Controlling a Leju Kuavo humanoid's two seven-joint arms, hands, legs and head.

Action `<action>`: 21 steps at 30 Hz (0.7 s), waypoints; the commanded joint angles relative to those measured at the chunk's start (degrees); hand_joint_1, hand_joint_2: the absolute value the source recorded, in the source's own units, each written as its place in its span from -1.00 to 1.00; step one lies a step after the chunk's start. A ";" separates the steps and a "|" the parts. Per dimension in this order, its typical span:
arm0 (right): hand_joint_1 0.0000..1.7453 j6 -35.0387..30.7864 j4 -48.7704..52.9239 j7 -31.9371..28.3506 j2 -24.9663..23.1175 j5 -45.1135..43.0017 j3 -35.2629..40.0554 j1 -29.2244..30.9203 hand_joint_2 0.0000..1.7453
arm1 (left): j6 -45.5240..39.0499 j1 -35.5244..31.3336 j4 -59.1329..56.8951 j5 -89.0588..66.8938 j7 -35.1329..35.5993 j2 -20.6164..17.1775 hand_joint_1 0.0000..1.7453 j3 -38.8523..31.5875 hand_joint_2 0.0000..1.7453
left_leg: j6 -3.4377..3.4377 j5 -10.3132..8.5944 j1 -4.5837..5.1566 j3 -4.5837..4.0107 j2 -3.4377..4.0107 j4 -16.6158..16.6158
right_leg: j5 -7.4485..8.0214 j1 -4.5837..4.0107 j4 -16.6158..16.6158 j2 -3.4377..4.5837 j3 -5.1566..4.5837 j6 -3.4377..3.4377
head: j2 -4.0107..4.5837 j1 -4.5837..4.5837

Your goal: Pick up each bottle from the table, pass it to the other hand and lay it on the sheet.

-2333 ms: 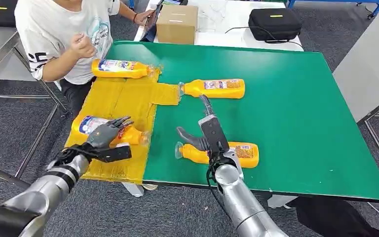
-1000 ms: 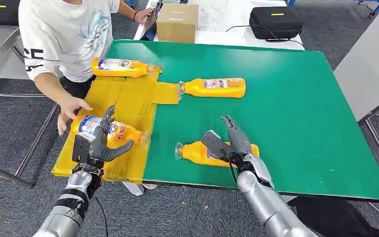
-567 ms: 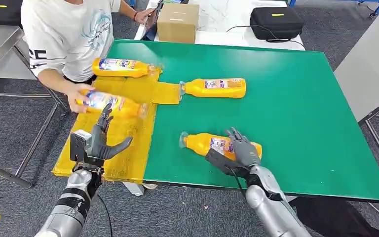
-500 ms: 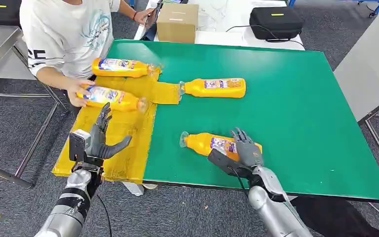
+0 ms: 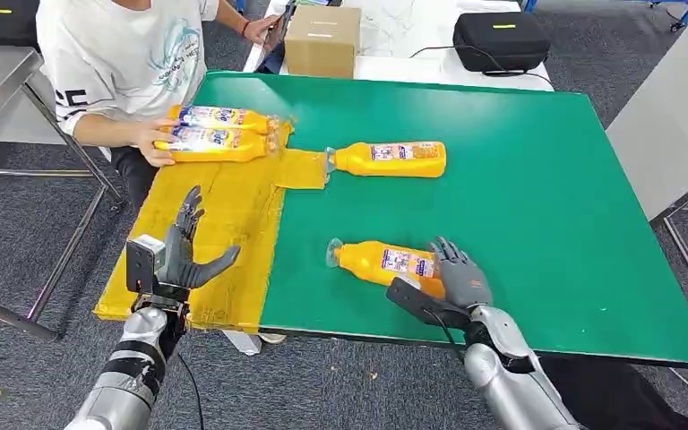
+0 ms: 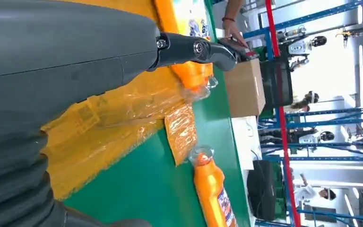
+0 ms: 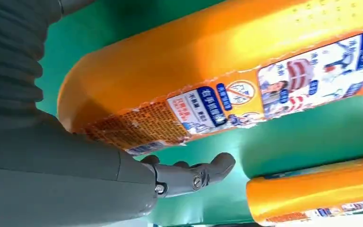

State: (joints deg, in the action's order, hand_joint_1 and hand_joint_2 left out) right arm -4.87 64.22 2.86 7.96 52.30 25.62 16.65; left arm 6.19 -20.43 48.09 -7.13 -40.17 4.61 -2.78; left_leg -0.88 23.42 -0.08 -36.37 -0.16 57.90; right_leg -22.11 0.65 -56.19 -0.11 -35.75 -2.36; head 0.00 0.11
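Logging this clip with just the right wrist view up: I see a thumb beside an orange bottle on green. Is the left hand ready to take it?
Observer: The left hand holds nothing. The head view has it above the near part of the yellow sheet, fingers spread.
Operator: Anything on that sheet already?
Observer: Two, side by side at its far end: the rear bottle and the front bottle.
Operator: Is anyone near them?
Observer: Yes, a person's hand rests on the front bottle.
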 commanded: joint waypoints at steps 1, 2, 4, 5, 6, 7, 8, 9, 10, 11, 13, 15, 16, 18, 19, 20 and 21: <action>-1.00 2.96 -0.99 1.22 2.35 0.45 0.69 1.40 1.00 | 0.42 -1.21 -0.84 0.08 0.17 0.34 -1.00 -1.40 1.00 | 0.03 0.04 -0.01 0.09 -0.02 -0.02 | -0.05 -0.02 0.01 -0.02 0.10 0.05 | 0.00 0.00; 0.98 3.23 -1.17 1.17 2.67 0.41 0.59 1.58 1.00 | 0.51 -1.14 -0.86 0.17 0.17 0.30 -1.00 -1.47 1.00 | 0.04 0.09 -0.02 0.17 -0.02 0.00 | -0.10 -0.02 -0.01 -0.03 0.18 0.07 | 0.00 0.00; 1.00 4.94 -2.17 0.87 3.15 0.09 0.74 2.39 1.00 | 0.90 -1.06 -0.86 0.20 0.17 0.18 -1.00 -1.45 1.00 | 0.06 0.12 -0.02 0.25 -0.01 -0.02 | -0.13 -0.03 -0.01 -0.01 0.24 0.08 | 0.00 0.00; 1.00 5.61 -2.88 0.78 3.24 0.04 0.88 2.90 1.00 | 1.11 -1.12 -1.05 0.15 0.17 0.13 -1.00 -1.39 1.00 | 0.04 0.07 -0.01 0.15 -0.02 -0.02 | -0.08 -0.01 0.00 -0.02 0.16 0.05 | 0.00 0.00; 1.00 6.19 -3.87 0.74 3.20 -0.04 1.02 3.49 1.00 | 1.13 -1.18 -1.24 0.13 0.17 0.12 -1.00 -1.36 1.00 | 0.03 0.06 0.00 0.14 0.00 -0.02 | -0.07 -0.01 0.00 0.00 0.13 0.05 | 0.00 0.00; 1.00 7.00 -5.04 0.70 3.21 0.02 1.35 4.10 1.00 | 1.61 -1.25 -1.33 0.37 0.17 0.11 -1.00 -1.42 1.00 | 0.05 0.13 -0.02 0.26 0.01 0.02 | -0.13 -0.03 -0.03 0.00 0.26 0.08 | 0.00 0.00; 1.00 8.60 -6.92 0.09 3.26 -0.72 1.65 5.12 1.00 | 1.96 -1.24 -1.42 0.38 0.17 0.02 -1.00 -1.36 1.00 | 0.05 0.10 -0.02 0.22 0.04 -0.01 | -0.08 -0.03 0.01 0.03 0.21 0.07 | 0.00 0.00; 1.00 9.19 -7.86 -0.09 3.50 -0.82 1.97 5.44 1.00 | 2.30 -1.34 -1.65 0.47 0.17 -0.02 -1.00 -1.35 1.00 | 0.04 0.07 -0.02 0.19 0.04 -0.02 | -0.06 -0.03 0.02 0.03 0.19 0.06 | 0.00 0.00; 1.00 10.04 -8.97 -0.34 3.60 -1.02 2.33 6.07 1.00 | 2.61 -1.40 -1.79 0.61 0.17 -0.10 -1.00 -1.40 1.00 | 0.05 0.11 -0.03 0.29 0.06 -0.01 | -0.09 -0.04 0.02 0.06 0.28 0.08 | 0.00 0.00; 1.00 11.15 -10.55 -0.84 3.68 -1.85 2.54 6.80 1.00 | 2.54 -1.53 -1.98 0.41 0.17 -0.16 -1.00 -1.21 1.00 | 0.05 0.09 -0.04 0.27 0.01 -0.04 | -0.07 -0.05 0.05 0.01 0.28 0.07 | 0.00 0.00; 1.00 11.36 -11.13 -0.89 3.83 -1.84 2.75 7.18 1.00 | 2.78 -1.64 -2.11 0.43 0.17 -0.18 -1.00 -1.15 1.00 | 0.03 0.05 -0.04 0.16 0.03 -0.03 | -0.03 -0.04 0.05 0.03 0.17 0.05 | 0.00 0.02; 1.00 11.36 -11.13 -0.89 3.83 -1.84 2.75 7.18 1.00 | 2.78 -1.64 -2.11 0.43 0.17 -0.18 -1.00 -1.15 1.00 | 0.04 0.06 -0.05 0.22 -0.01 -0.04 | -0.06 -0.05 0.06 -0.02 0.24 0.06 | 0.00 0.00; 1.00 11.36 -11.13 -0.89 3.83 -1.84 2.75 7.18 1.00 | 2.78 -1.64 -2.11 0.43 0.17 -0.18 -1.00 -1.15 1.00 | 0.03 0.04 -0.04 0.19 -0.02 -0.04 | -0.05 -0.05 0.06 -0.04 0.22 0.05 | 0.00 0.00; 1.00 11.96 -11.98 -0.99 3.82 -1.95 3.07 7.90 1.00 | 3.01 -1.80 -2.35 0.42 0.17 -0.19 -1.00 -1.07 1.00 | 0.04 0.08 -0.05 0.31 -0.05 -0.07 | -0.09 -0.06 0.07 -0.07 0.34 0.08 | 0.00 0.00; 1.00 12.38 -12.55 -1.06 3.86 -1.92 3.41 8.39 1.00 | 3.19 -1.93 -2.59 0.40 0.17 -0.24 -1.00 -1.03 1.00 | 0.04 0.05 -0.04 0.22 0.00 -0.04 | -0.05 -0.05 0.06 -0.03 0.25 0.06 | 0.00 -0.02; 1.00 13.32 -13.91 -1.61 3.71 -2.55 3.70 9.51 1.00 | 3.64 -2.30 -3.11 0.50 0.17 -0.25 -1.00 -0.98 1.00 | 0.05 0.10 -0.04 0.34 0.00 -0.04 | -0.11 -0.05 0.04 -0.02 0.36 0.08 | 0.00 -0.02; 1.00 13.71 -15.37 -2.51 3.33 -3.73 3.62 10.51 1.00 | 4.05 -2.62 -3.58 0.62 0.17 -0.22 -1.00 -0.93 1.00 | 0.04 0.06 -0.04 0.24 0.02 -0.03 | -0.05 -0.05 0.05 0.00 0.26 0.06 | 0.00 0.00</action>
State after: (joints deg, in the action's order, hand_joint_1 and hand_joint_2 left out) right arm 5.94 59.74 1.86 11.21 50.40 25.94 22.54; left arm 8.98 -20.29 48.39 -6.71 -40.17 4.61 -3.37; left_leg -0.89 23.42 -0.08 -36.34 -0.15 57.90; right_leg -22.10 0.65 -56.19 -0.11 -35.70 -2.36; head 0.00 0.11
